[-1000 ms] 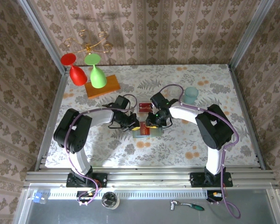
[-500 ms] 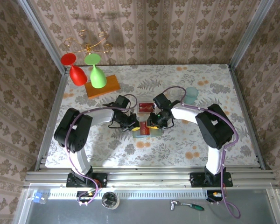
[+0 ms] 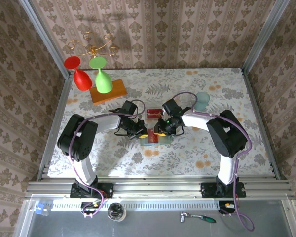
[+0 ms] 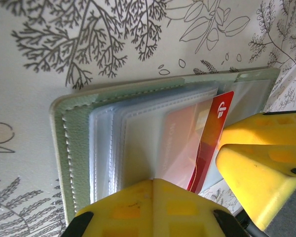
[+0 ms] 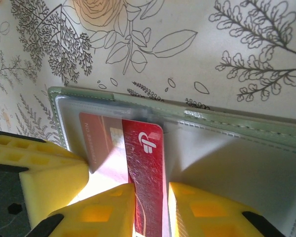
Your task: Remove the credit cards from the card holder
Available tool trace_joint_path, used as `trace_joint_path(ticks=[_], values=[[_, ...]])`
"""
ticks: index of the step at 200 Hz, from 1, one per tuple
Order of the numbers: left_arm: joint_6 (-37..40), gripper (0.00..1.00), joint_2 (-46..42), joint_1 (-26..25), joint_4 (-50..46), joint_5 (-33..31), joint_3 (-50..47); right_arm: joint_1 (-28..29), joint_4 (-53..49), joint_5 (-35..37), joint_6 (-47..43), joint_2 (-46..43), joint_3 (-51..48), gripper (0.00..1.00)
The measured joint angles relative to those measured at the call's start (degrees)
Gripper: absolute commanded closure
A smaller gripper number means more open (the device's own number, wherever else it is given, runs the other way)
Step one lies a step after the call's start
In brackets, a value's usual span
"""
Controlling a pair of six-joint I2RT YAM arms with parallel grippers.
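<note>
The card holder (image 4: 74, 128) lies open on the table, pale green with clear sleeves, and shows in the top view (image 3: 152, 140) between both arms. My left gripper (image 4: 154, 181) is shut, its yellow tips pressed down on the sleeves. My right gripper (image 5: 150, 190) is partly open over a red credit card (image 5: 144, 148) that sticks partway out of a sleeve, its far corner still under the plastic. The card holder's green rim (image 5: 237, 128) runs behind it. In the left wrist view the same card (image 4: 214, 133) shows beside the right fingers (image 4: 256, 163). Another red card (image 3: 152, 113) lies flat just beyond the holder.
A translucent teal cup (image 3: 202, 100) stands behind the right arm. At the back left a red glass (image 3: 81, 79) and a green glass (image 3: 103, 80) hang from a gold rack above an orange block. Metal rails edge the table.
My right wrist has shifted slightly to the right over the red card. The left arm and the card holder have stayed put.
</note>
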Motion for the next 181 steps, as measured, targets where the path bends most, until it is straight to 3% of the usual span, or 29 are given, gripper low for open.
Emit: trace_joint_path(ticks=[181], values=[[0.4,0.98,0.3,0.0,-0.5,0.0,0.5,-0.1,1.1,-1.2,1.2,0.4,0.0,0.71]])
